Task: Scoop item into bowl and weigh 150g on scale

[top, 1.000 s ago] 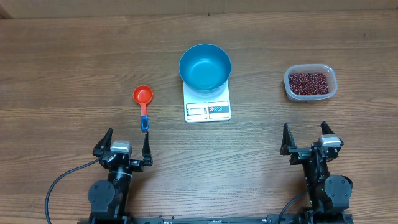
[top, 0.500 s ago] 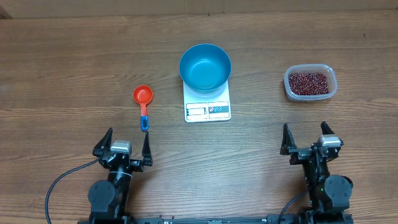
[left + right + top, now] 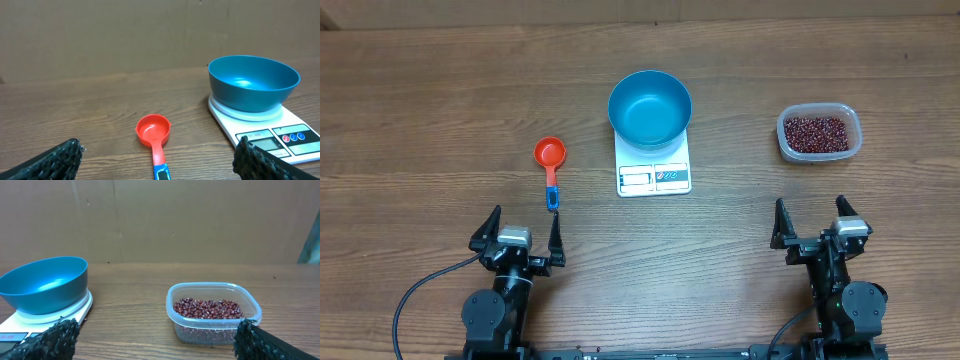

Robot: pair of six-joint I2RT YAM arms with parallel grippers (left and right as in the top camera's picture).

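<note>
The beans (image 3: 817, 132), small and dark red, lie in a loose heap inside a clear plastic tub (image 3: 820, 156) near the right edge of the table, toward its far side. None are in the blue bowl (image 3: 650, 108), which is empty and sits on the white kitchen scale (image 3: 654, 177) at the middle of the table, overhanging the scale's platform. The scale's display and buttons face the near edge; the reading is too small to make out.

A red measuring scoop (image 3: 551, 160) with a blue-tipped handle lies flat to the left of the scale, well apart from the tub. Its cup points away and its handle points toward the near edge.

Both arms rest at the near edge. The left gripper (image 3: 526, 216) sits just in front of the scoop's handle with its jaws spread wide and nothing in them. The right gripper (image 3: 810, 213), in front of the tub, is also spread wide and empty.

The scoop looks like the first thing to fetch. A clean pickup would probably mean closing on the handle near its blue end and keeping the cup level, since the scoop must then cross past the bowl to reach the beans.

The table (image 3: 420, 100) is brown wood-grain. A plain brown wall (image 3: 125, 35) stands behind it.
</note>
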